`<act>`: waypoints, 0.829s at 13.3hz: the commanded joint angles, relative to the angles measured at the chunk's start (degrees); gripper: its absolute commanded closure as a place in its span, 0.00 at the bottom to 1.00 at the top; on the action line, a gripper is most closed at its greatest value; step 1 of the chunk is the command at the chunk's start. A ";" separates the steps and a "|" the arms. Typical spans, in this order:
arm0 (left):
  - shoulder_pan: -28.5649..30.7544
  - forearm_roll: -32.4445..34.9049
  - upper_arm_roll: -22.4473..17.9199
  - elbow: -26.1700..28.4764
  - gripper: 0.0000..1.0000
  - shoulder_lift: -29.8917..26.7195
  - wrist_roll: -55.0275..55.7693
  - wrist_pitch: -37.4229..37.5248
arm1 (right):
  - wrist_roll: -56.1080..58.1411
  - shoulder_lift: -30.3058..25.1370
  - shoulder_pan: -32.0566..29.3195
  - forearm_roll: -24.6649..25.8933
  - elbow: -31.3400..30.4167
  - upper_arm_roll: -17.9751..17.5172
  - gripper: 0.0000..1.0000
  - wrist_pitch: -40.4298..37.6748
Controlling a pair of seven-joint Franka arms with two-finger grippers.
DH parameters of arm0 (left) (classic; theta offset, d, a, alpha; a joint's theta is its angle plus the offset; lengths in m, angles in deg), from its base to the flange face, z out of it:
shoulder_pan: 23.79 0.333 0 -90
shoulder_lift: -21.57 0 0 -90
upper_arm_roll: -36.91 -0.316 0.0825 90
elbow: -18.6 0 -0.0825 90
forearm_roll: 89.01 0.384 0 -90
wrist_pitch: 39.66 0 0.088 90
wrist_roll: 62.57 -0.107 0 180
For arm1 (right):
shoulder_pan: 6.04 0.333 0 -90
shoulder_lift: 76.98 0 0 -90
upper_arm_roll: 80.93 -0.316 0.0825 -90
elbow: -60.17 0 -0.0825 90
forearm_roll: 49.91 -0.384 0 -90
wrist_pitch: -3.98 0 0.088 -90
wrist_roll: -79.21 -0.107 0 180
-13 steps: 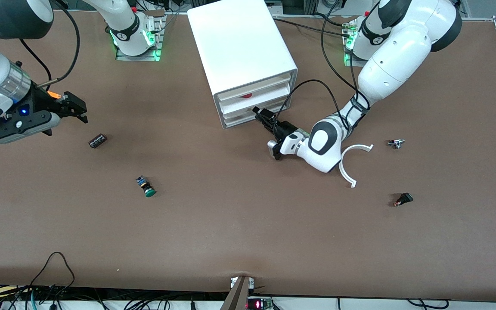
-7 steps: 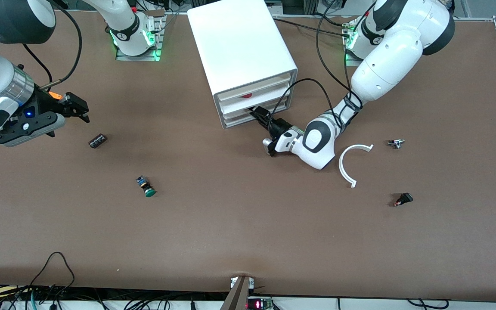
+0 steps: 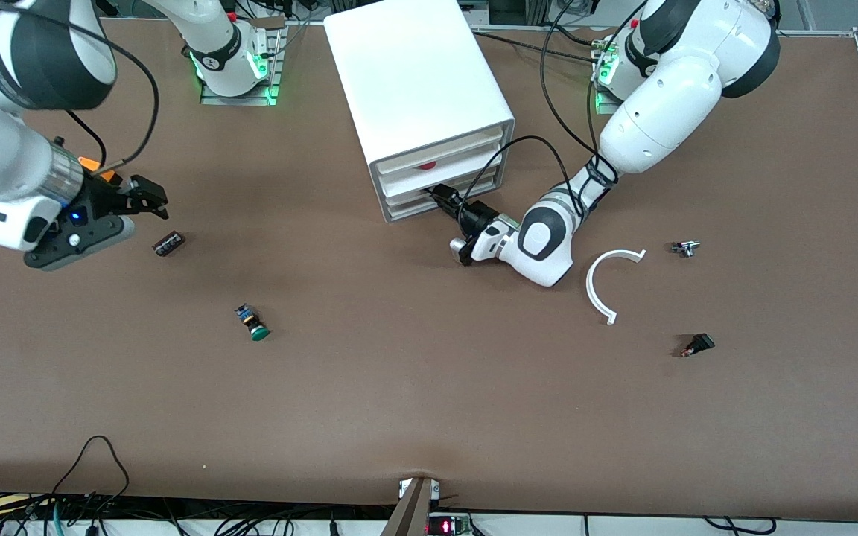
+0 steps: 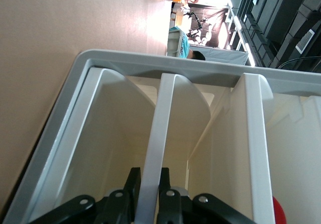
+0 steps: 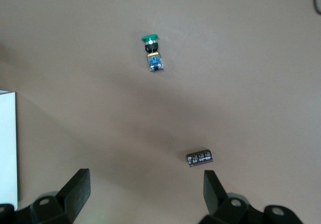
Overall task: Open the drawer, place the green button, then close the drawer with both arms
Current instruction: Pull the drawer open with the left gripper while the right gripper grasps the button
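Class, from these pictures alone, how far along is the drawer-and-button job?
Done: nothing finished; the drawer looks closed. In hand: the left hand is shut on the drawer's front lip, set to pull. Left: the button lies on the table; the right hand is open above the table near a black component.

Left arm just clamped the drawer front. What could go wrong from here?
1. The left gripper pinches only the thin front lip of the middle drawer; it may slip off when pulling.
2. The cabinet stands free on the table, so it might slide rather than the drawer opening.
3. The open right gripper hangs over the black component, not the button: a wrong pick is possible.
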 commanded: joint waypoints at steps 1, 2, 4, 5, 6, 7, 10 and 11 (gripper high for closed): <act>-0.89 -2.05 -0.14 0.59 0.84 -0.19 -1.46 -1.40 | 0.56 5.34 0.24 0.10 0.70 -0.56 0.00 1.93; -0.71 -2.14 -0.14 0.50 0.84 -0.19 -1.37 -1.41 | 0.56 7.62 0.59 0.10 0.52 -0.65 0.00 4.47; -0.27 -3.63 -0.66 0.50 0.84 -0.19 -1.19 -1.49 | -0.06 12.28 1.29 0.01 0.52 -0.74 0.00 8.87; -0.18 -3.90 -1.01 0.41 0.84 -0.19 -0.93 -1.49 | 0.72 14.13 1.47 -0.08 0.43 -0.91 0.00 10.80; -0.10 -4.68 -1.71 0.32 0.84 -0.19 -0.76 -1.49 | 0.82 15.63 1.99 -0.08 0.00 -1.61 0.00 13.00; -0.09 -6.17 -2.42 0.32 0.84 -0.27 -0.67 -1.49 | 1.86 16.60 2.26 0.10 -0.70 -2.32 0.00 15.72; 0.08 -8.38 -4.18 0.23 0.84 -0.45 -0.40 -3.24 | 6.52 20.55 3.40 0.71 -1.41 -2.41 0.00 22.31; 0.69 -8.56 -4.27 0.15 0.84 -0.45 -0.14 -4.56 | 8.27 21.87 3.40 0.71 -1.41 -2.41 0.00 24.34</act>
